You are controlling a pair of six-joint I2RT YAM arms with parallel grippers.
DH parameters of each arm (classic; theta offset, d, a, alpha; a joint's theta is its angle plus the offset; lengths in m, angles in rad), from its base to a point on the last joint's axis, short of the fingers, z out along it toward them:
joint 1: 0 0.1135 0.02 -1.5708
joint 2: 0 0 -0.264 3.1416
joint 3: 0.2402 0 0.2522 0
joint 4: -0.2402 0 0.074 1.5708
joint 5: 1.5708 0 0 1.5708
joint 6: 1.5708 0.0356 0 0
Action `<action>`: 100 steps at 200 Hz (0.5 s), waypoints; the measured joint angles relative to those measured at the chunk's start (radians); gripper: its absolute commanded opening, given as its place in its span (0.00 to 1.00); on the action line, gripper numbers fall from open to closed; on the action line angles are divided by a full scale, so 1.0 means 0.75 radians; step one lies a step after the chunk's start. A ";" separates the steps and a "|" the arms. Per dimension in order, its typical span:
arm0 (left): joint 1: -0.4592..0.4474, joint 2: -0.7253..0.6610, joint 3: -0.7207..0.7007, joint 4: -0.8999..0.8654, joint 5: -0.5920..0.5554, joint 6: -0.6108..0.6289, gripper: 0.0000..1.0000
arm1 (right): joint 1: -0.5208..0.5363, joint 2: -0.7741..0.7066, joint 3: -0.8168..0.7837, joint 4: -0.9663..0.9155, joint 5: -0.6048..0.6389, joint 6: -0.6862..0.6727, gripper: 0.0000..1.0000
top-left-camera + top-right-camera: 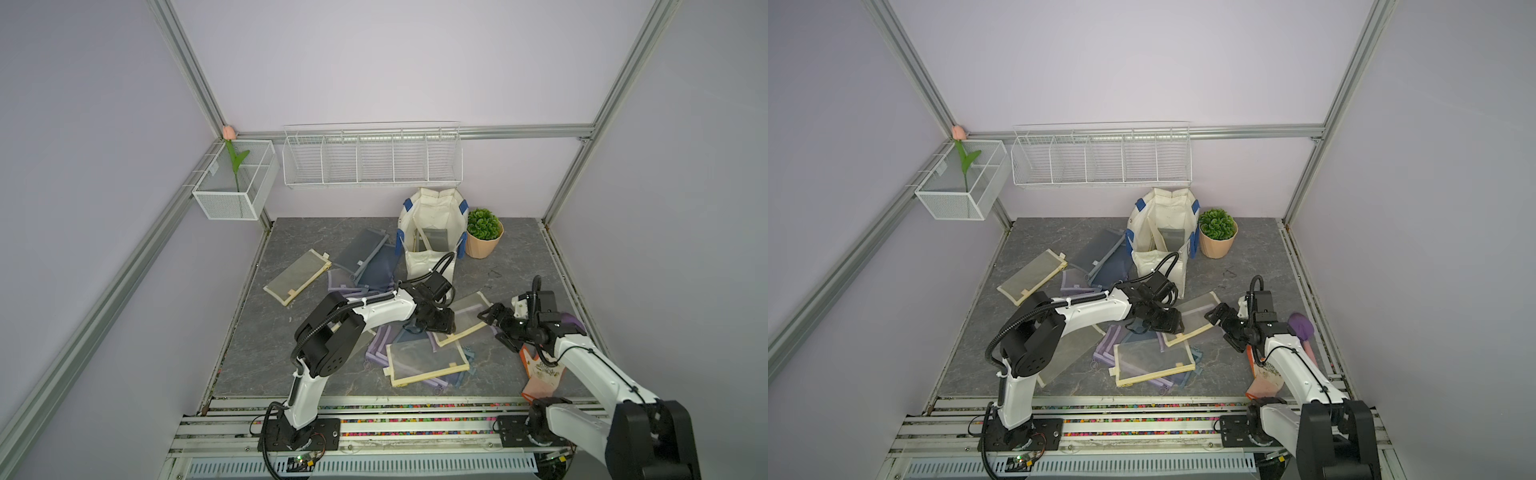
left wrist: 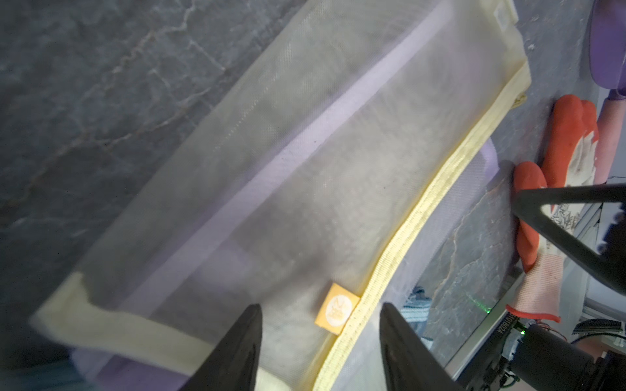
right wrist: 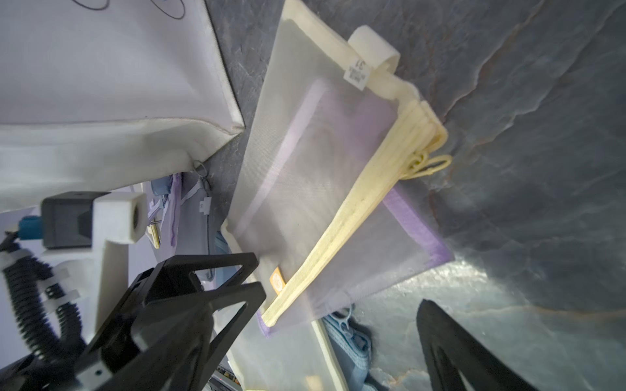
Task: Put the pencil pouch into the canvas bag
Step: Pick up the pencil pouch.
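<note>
The pencil pouch (image 1: 467,315) (image 1: 1196,312) is cream mesh with a yellow zipper edge and lies on the table in front of the canvas bag, partly over a purple pouch. My left gripper (image 1: 444,326) (image 2: 320,309) is down at its near end. Its jaws stand apart, straddling the zipper edge beside an orange tag (image 2: 337,309). My right gripper (image 1: 493,326) (image 1: 1222,328) is open just right of the pouch, holding nothing. The off-white canvas bag (image 1: 417,266) (image 1: 1150,262) with blue straps stands upright behind, mouth open, with a grey pouch inside.
Several other mesh pouches lie about: a cream one (image 1: 297,276) at the left, grey and purple ones (image 1: 361,249) beside the bag, and a cream one (image 1: 428,361) in front. A potted plant (image 1: 483,232) stands right of the bag. An orange-and-white glove (image 1: 540,370) lies under my right arm.
</note>
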 measured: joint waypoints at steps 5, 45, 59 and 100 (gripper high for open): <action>0.000 0.000 0.000 0.001 0.000 0.000 0.55 | -0.004 0.025 0.000 0.021 -0.009 0.001 0.95; 0.000 0.007 -0.001 0.011 0.012 -0.006 0.55 | -0.030 0.218 0.027 0.191 -0.086 0.010 0.93; 0.000 0.009 -0.001 0.014 0.021 -0.010 0.55 | -0.031 0.268 0.039 0.245 -0.106 0.011 0.93; 0.000 0.016 -0.001 0.033 0.046 -0.025 0.53 | -0.032 0.378 0.040 0.379 -0.153 0.020 0.89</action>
